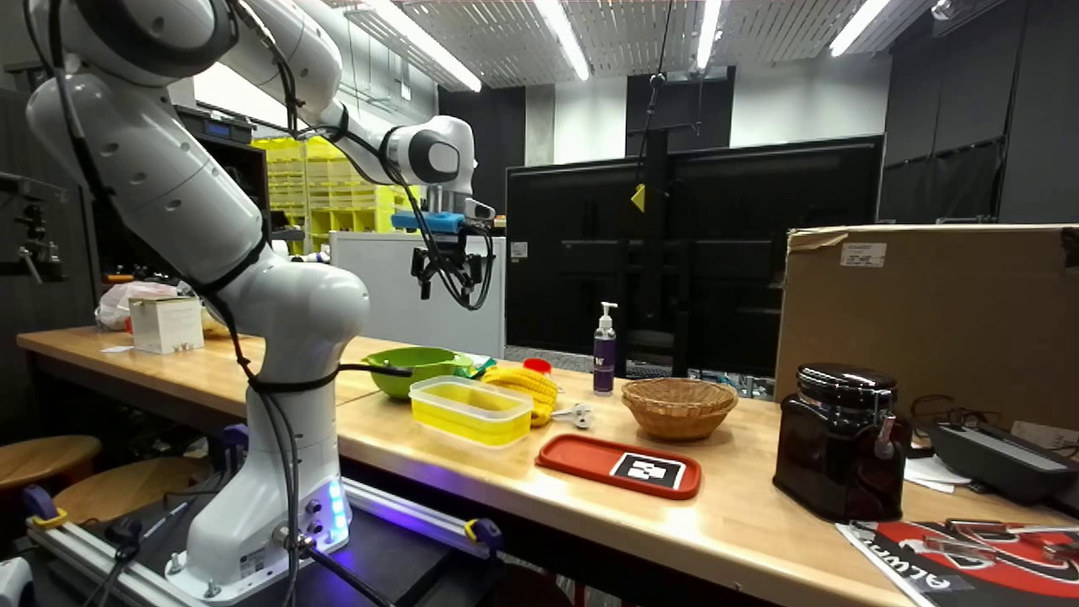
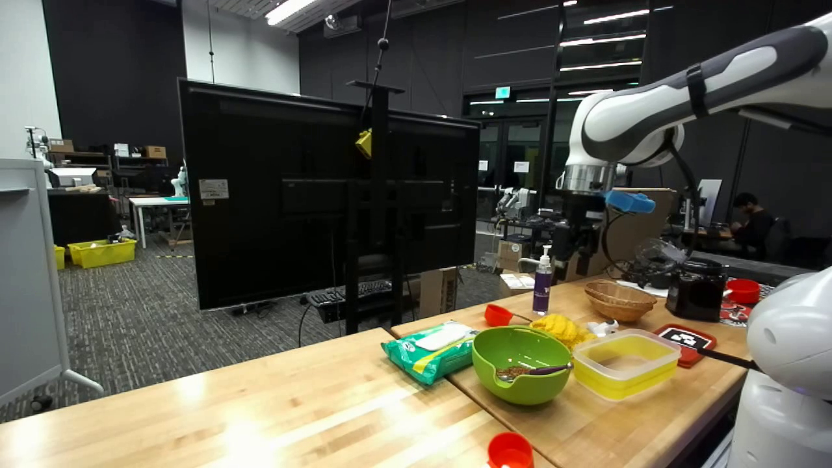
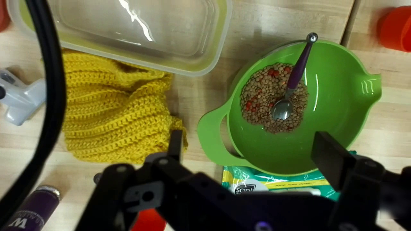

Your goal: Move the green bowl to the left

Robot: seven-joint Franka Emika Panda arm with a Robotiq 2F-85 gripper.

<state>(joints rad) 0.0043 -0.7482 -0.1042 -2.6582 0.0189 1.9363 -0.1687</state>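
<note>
Black end effector [image 3: 250, 149]: spread | round green plastic bowl [image 3: 340, 102]: below, between tabletop [image 2: 604, 429] edges | inside: brown grains [image 3: 265, 85], purple-handled metal spoon [image 3: 297, 73]

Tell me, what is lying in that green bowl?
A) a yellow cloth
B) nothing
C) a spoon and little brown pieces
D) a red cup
C: the wrist view looks down into the green bowl, where a purple-handled spoon rests on little brown pieces.
</note>
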